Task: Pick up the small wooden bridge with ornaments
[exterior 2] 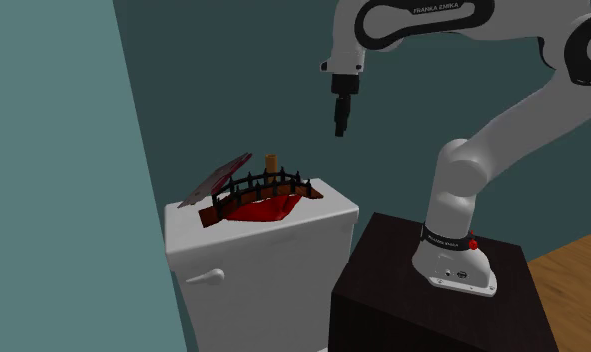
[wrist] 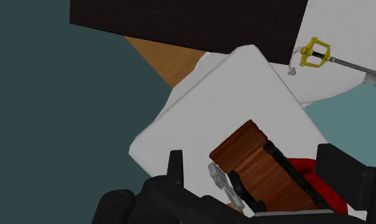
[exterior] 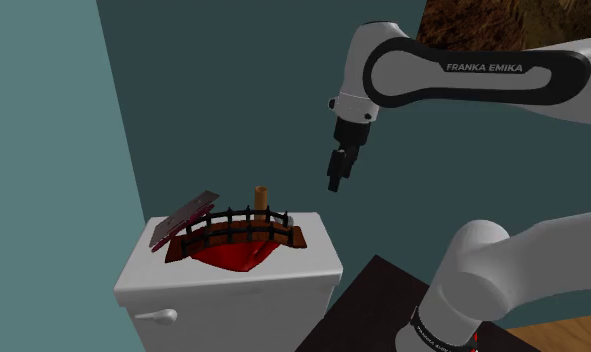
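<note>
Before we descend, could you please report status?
Gripper open, clear above toilet tank. Wooden bridge on tank, unheld. Dark red panel leaning beside it.

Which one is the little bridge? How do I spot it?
Look at the white toilet tank by the teal wall. On top of it sits the brown arched bridge, over a red thing. Nothing else there has black railings with posts.

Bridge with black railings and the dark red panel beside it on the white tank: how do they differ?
The brown arched bridge with black railings is curved and sits level; the dark red flat panel is a plain slab leaning with one edge raised. The bridge has railings, the panel none. Both rest on the white tank, untouched by the open black pincer.
</note>
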Available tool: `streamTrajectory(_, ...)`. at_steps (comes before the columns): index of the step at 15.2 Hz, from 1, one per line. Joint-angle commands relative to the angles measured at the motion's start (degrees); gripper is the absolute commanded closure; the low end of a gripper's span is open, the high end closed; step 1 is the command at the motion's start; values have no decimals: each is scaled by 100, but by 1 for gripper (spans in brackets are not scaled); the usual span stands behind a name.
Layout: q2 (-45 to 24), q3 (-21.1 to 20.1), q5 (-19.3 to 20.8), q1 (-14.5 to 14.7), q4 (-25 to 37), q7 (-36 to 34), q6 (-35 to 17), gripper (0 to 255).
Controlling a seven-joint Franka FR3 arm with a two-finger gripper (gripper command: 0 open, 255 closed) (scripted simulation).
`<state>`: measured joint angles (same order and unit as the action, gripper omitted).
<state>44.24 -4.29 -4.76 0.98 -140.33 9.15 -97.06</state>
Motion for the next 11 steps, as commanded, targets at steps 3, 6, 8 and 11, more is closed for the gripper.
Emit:
streamTrajectory(3,-289,-51,-60,158,0,235,-394,0)
streamTrajectory(6,-739,-137,-150,392,43,588,-957,0)
streamTrajectory(8,-1044,-198,-209,546,97,824,-1312,0)
streamTrajectory(11,-1504,-299,-293,769,213,1178,-1811,0)
